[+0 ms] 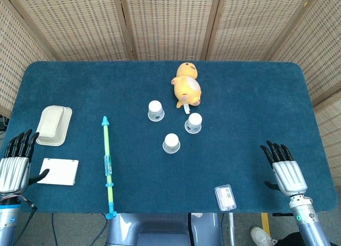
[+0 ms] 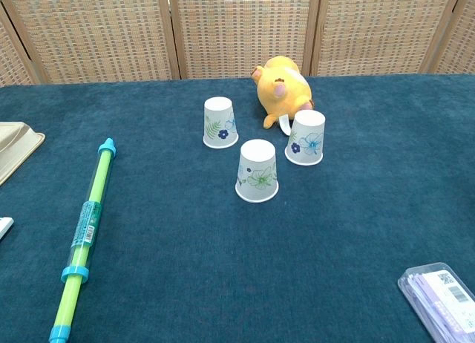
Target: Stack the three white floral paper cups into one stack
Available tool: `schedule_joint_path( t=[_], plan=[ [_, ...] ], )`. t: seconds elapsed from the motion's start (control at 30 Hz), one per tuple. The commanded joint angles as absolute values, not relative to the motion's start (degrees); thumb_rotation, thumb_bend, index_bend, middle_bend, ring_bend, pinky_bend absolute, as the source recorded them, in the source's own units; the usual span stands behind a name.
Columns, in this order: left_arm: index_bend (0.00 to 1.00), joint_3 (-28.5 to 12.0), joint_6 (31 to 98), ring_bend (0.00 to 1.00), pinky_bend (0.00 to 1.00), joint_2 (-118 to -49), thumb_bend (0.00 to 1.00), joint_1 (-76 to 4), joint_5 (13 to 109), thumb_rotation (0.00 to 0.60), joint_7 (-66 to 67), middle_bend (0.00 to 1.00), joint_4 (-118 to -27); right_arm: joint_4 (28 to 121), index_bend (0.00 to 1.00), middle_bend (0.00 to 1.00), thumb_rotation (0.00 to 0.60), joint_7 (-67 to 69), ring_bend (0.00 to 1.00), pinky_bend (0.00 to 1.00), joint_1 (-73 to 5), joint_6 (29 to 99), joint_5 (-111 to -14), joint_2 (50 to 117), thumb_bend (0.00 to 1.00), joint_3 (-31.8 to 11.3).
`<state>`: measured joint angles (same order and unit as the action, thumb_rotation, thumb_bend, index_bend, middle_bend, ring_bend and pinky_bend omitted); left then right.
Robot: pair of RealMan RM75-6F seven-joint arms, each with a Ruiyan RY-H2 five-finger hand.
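Three white floral paper cups stand upside down and apart near the table's middle: a far left cup [image 1: 155, 110] [image 2: 220, 122], a right cup [image 1: 194, 122] [image 2: 306, 137] and a near cup [image 1: 171, 142] [image 2: 257, 171]. My left hand [image 1: 15, 160] hovers at the table's left edge, fingers apart, holding nothing. At the right front corner my right hand [image 1: 285, 169] is likewise spread and empty. Both hands are far from the cups and show only in the head view.
A yellow plush toy [image 1: 187, 88] [image 2: 282, 90] lies just behind the cups. A green and blue tube [image 1: 108, 163] [image 2: 84, 235] lies left of them. A beige lidded box [image 1: 54, 124], a white card [image 1: 59, 171] and a clear packet [image 1: 225, 197] [image 2: 441, 292] sit near the edges.
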<state>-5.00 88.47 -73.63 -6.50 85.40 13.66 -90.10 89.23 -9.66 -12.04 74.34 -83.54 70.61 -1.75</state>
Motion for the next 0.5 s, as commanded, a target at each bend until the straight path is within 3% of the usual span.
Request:
schedule_joint_path(
  t=[0.03,0.5],
  plan=[
    [0.00,-5.2,88.2,0.00,0.06,-73.7,0.02,-6.7,85.2,0.600,14.0,0.00,-90.5,89.3,0.00,0.00,0.600,-9.8,0.00,0.00,-12.0,74.5,-83.4,70.5,0.13,-1.8],
    [0.00,-5.1,87.5,0.00,0.06,-73.4,0.02,-7.1,85.0,0.600,12.7,0.00,-90.4,89.2,0.00,0.00,0.600,-10.4,0.00,0.00,-11.8,75.0,-83.7,71.1,0.13,-1.9]
  ],
)
